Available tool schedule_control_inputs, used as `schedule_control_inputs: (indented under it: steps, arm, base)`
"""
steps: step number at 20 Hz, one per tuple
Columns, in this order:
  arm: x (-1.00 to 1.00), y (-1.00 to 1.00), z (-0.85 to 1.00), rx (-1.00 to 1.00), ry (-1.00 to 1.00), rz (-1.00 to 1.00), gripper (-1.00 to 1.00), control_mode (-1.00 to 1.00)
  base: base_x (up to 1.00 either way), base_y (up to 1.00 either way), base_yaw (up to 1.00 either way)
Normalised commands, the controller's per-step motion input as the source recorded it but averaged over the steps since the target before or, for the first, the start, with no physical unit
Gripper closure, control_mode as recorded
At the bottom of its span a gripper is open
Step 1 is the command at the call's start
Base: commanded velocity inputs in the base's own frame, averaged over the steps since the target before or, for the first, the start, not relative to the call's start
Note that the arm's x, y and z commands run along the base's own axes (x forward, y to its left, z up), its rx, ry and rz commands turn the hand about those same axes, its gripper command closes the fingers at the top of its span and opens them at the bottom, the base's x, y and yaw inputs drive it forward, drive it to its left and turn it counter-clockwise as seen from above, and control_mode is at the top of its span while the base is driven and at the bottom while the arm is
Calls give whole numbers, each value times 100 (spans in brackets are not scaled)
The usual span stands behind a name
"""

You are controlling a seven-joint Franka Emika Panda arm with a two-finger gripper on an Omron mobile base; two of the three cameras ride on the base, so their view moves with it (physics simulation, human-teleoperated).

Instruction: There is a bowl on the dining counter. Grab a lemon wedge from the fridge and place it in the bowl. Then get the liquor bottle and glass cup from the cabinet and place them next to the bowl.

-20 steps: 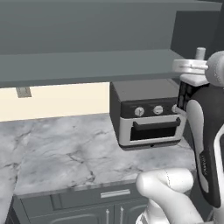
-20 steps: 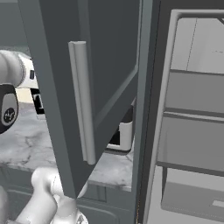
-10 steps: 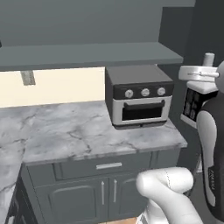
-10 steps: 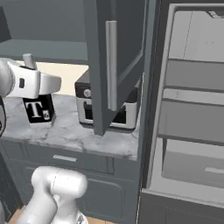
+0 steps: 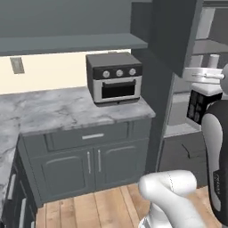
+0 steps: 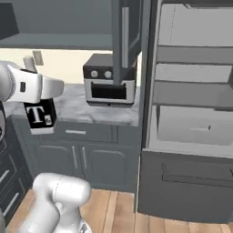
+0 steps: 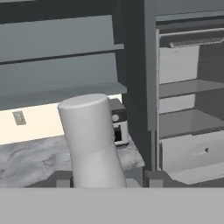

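My gripper [image 6: 42, 90] is shut on the liquor bottle [image 6: 40, 116], a whitish bottle whose black label carries a white "T". It hangs in the air in front of the worktop, with the neck rising above the hand. In the left base view the gripper [image 5: 202, 76] holds the bottle [image 5: 198, 105] at the right edge. The hand view looks up along the bottle's neck [image 7: 91, 140], with a fingertip [image 7: 61, 178] on either side of it. The cabinet door [image 6: 125, 36] with its silver bar handle stands open. The fridge [image 6: 191, 113] stands open, showing shelves and a drawer. The bowl, dining counter, lemon wedge and glass cup are out of view.
A dark toaster oven [image 5: 115, 79] sits on the marble worktop [image 5: 62, 113] above blue-grey drawers and doors [image 5: 89, 160]. Wooden floor [image 5: 102, 205] lies in front of the units. A long shelf [image 5: 67, 42] runs above the worktop.
The whole picture has shifted: the base has pulled back from the worktop, so the floor and lower doors now show. The bottle stays in my gripper.
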Motion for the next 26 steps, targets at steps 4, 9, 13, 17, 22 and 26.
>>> schedule_control_inputs:
  steps: [4,9,13,17,22,26]
  arm:
    - [0,0,0,0,0,0,100,100]
    - [0,0,0,0,0,0,100,100]
    - [0,0,0,0,0,0,100,100]
    - [0,0,0,0,0,0,100,100]
    - [0,0,0,0,0,0,100,100]
    - [0,0,0,0,0,0,100,100]
  base:
    - [-100,-33,-54]
    - [-67,-37,-69]
    - [-36,-57,-71]
    - [-11,-84,-70]
    - [0,-100,-65]
    - [24,-100,-55]
